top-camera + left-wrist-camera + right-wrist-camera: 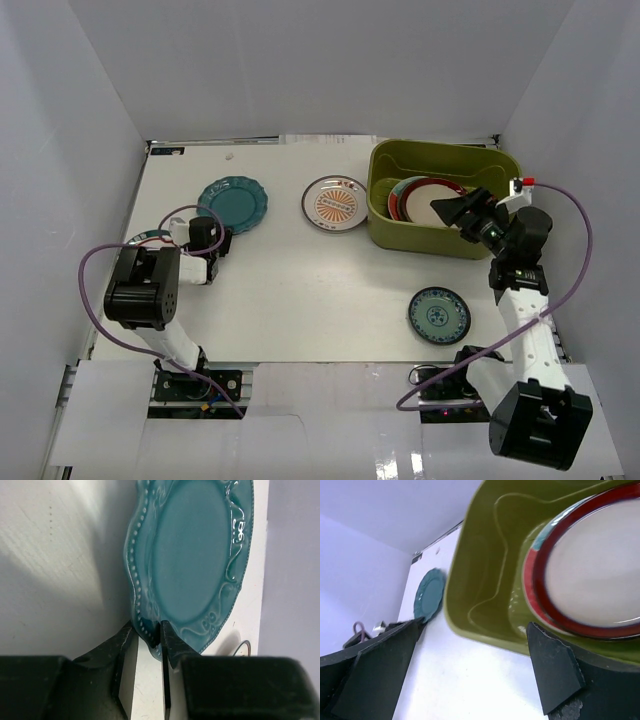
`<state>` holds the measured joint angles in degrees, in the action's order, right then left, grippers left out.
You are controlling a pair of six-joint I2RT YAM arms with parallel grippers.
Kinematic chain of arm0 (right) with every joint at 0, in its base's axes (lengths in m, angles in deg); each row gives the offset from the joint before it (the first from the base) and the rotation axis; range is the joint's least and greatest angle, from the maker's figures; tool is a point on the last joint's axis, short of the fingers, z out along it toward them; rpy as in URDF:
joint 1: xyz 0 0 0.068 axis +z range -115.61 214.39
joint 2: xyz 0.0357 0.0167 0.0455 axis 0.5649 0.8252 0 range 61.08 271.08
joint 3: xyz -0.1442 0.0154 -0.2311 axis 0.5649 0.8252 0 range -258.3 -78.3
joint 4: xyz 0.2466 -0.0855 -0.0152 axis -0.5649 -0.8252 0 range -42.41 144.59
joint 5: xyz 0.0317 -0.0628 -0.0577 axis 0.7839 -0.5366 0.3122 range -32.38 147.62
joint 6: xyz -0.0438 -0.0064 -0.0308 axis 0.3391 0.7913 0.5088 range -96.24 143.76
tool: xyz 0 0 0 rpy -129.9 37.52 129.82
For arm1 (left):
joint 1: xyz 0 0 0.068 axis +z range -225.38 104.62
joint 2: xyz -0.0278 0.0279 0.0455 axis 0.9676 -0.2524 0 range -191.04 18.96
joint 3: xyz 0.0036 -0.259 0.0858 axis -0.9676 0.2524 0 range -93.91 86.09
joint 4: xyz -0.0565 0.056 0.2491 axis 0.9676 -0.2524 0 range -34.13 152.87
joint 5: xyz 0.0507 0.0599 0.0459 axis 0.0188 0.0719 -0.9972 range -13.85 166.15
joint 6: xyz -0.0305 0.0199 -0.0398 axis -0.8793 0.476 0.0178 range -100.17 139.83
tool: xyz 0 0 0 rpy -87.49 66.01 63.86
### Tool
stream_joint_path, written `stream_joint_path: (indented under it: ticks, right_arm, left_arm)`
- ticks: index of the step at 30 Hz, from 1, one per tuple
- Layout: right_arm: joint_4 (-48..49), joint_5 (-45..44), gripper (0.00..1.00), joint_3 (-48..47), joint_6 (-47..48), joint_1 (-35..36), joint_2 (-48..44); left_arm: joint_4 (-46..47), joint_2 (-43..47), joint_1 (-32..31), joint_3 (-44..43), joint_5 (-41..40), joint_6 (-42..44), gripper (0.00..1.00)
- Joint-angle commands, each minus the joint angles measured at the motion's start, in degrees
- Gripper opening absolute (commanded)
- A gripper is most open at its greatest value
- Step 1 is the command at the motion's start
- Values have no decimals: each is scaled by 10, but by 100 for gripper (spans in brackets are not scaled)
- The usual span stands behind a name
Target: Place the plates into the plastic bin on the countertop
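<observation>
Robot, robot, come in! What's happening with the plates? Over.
Left gripper shut on teal scalloped plate rim. Right gripper open over plastic bin. Orange sunburst plate lies between.

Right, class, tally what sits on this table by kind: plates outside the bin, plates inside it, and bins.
Plates outside the bin: 4 (teal scalloped plate, orange sunburst plate, small teal plate, half-hidden plate at far left)
Plates visible inside: 2 (red-rimmed plate, red-and-teal plate beneath)
Bins: 1
Total: 7

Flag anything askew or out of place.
Nothing broken or spilled. In the bin, the red-rimmed plate sits off-centre on the plate beneath. Another plate lies mostly hidden under the left arm.
</observation>
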<state>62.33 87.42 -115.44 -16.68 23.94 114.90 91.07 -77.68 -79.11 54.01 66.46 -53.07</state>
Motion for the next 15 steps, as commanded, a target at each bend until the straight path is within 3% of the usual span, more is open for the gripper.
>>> stream_joint_path:
  ticks: [1,3,15]
  right_arm:
    - [25,19,95,19,-6,39,-42]
    - [25,11,96,31,-5,77,-53]
    - [62,-65,94,1,-8,330,-29]
  left_arm:
    - [-25,-32,-6,31,36,27,6]
    - [16,-26,-6,50,44,34,0]
    - [185,187,6,164,120,31,0]
